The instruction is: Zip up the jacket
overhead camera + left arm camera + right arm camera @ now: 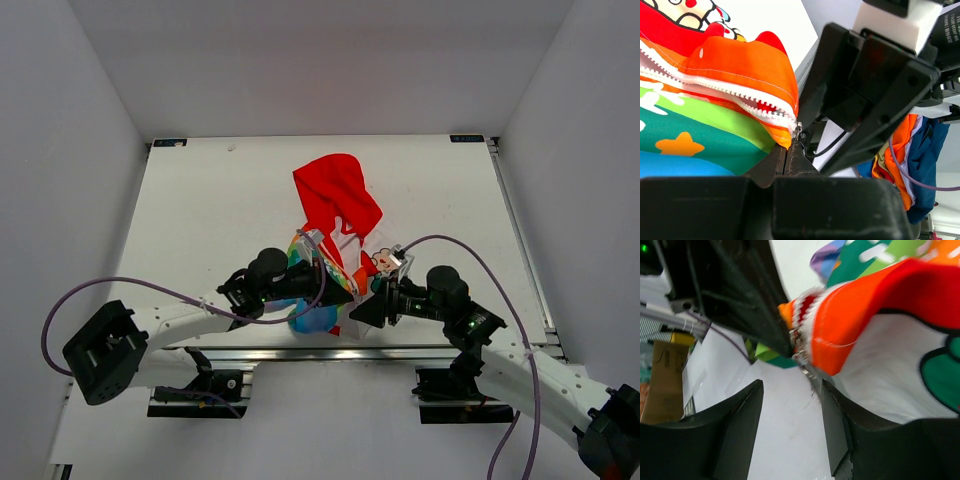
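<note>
Here the jacket [740, 70] sits pinched in left gripper [789, 159].

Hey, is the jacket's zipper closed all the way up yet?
No, the zipper teeth of the jacket gape apart above the slider.

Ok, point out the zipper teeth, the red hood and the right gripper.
zipper teeth [740, 95]: left wrist view, on the white upper row.
red hood [335, 192]: top external view, middle of the fabric.
right gripper [791, 390]: right wrist view, midway between its fingertips.
</note>
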Available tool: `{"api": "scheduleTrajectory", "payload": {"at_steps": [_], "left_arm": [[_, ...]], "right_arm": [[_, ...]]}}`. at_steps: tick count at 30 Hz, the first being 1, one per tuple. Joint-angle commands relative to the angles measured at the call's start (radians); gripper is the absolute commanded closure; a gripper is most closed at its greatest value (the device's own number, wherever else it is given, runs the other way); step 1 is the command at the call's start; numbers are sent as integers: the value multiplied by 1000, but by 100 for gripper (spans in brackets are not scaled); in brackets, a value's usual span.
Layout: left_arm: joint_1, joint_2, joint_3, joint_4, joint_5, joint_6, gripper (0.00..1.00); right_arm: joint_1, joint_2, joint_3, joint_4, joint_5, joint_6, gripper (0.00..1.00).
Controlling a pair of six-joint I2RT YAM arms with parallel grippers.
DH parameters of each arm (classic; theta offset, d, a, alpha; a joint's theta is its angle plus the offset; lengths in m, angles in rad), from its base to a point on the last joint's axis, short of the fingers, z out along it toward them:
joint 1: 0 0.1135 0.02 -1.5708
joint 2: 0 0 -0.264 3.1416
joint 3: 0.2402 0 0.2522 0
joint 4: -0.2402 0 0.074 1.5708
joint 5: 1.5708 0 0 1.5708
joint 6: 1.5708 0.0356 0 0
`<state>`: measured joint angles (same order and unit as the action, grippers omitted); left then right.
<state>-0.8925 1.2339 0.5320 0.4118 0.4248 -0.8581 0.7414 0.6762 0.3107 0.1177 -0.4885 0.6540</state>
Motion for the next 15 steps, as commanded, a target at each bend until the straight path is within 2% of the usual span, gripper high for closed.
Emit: {"api": "scheduleTrajectory", "payload": {"at_steps": [1,7,11,15], "left_arm": [[-5,-47,-17,39,-6,-9,100],[-5,-60,-18,33,-15,-9,100],[-5,-59,-26,32,-20,-12,100],[-5,-62,-21,27,-26,-9,100]], "right_arm": [[6,9,-16,126,88,52,45],[6,56,-28,195,71,88,46],[6,56,-27,250,65,110,55],[6,34,-27,244,73,124,58]]}}
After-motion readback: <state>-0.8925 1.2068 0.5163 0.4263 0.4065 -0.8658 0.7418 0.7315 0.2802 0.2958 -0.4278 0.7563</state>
